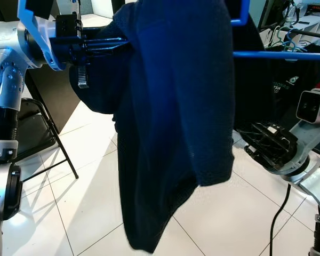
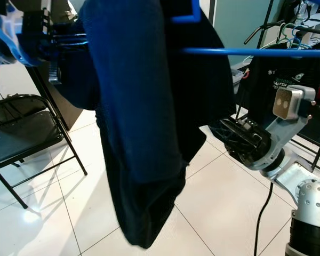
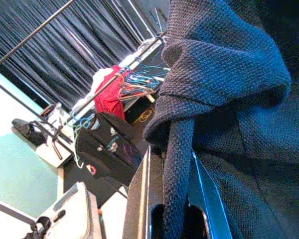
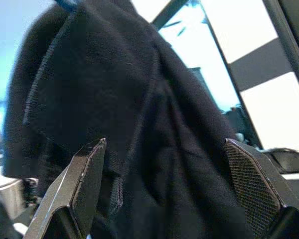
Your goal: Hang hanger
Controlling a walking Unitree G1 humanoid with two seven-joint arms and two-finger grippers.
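The garment hangs on the hanger; the left gripper is at the garment's left, up high; the right gripper sits low to its right; the folding chair stands on the floor left of the garment; the clothes rack is behind it.

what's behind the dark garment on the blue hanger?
Right of the garment: a rack with hung clothes. To its left: a folding chair. Whatever is directly behind it is covered.

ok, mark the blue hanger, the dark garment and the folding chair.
blue hanger (image 1: 266, 54), left eye view, on its horizontal bar.
dark garment (image 1: 170, 133), left eye view, mid-drape.
folding chair (image 2: 21, 136), right eye view, on the seat.
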